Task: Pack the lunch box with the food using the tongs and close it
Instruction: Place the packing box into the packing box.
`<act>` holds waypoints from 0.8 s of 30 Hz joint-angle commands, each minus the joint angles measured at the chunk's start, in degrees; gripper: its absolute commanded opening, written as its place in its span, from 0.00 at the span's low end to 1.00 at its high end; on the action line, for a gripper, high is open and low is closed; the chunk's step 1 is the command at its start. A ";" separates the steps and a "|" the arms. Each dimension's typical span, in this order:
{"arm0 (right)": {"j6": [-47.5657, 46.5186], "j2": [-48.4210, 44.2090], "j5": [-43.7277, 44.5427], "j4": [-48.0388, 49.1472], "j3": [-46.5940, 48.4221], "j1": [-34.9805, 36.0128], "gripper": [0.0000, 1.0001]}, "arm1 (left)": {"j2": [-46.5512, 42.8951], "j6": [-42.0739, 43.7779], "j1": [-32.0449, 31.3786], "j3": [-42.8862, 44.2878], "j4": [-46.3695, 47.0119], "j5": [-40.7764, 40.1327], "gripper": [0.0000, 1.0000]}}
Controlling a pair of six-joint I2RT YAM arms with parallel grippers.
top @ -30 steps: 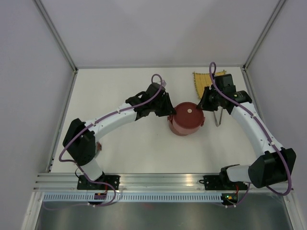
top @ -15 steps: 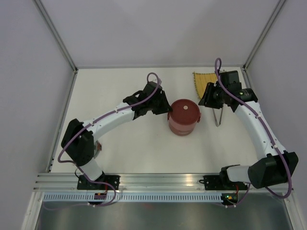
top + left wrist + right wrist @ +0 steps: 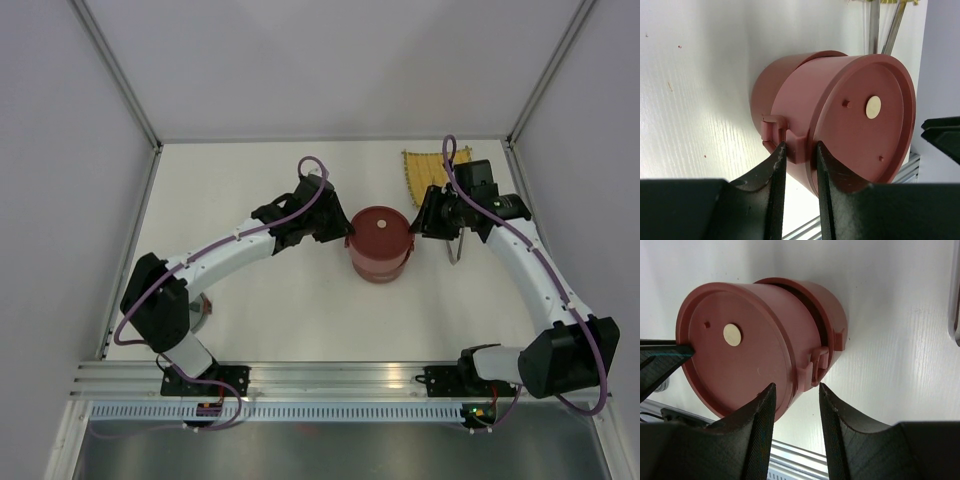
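Note:
The dark-red lunch box (image 3: 381,243) stands stacked in the middle of the table, its flat lid with the pale knob (image 3: 873,107) on top. My left gripper (image 3: 345,233) is at its left side, shut on a small side tab (image 3: 799,146) of the lunch box. My right gripper (image 3: 418,225) is at the box's right side and stands open. Its jaws sit either side of the right tab (image 3: 819,365) without touching it. The silver tongs (image 3: 456,248) lie on the table just right of the box. The food is out of view.
A yellow woven mat (image 3: 425,165) lies at the back right, behind the right gripper. A metal rail (image 3: 330,378) runs along the near edge, and grey walls enclose the table on three sides.
My right gripper has opened and let go of the box's right side. The box has shifted slightly left and back. The left gripper has kept its grip.

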 commanded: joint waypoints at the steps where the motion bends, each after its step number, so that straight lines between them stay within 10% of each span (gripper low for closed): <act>1: 1.05 -1.42 -0.86 2.00 -1.25 -0.04 0.46 | -0.84 -3.97 -0.31 0.47 1.81 -2.43 0.24; 24: 0.08 -1.07 0.73 2.26 -1.86 -1.19 0.46 | 1.10 -0.63 -2.51 4.16 0.41 -6.99 0.24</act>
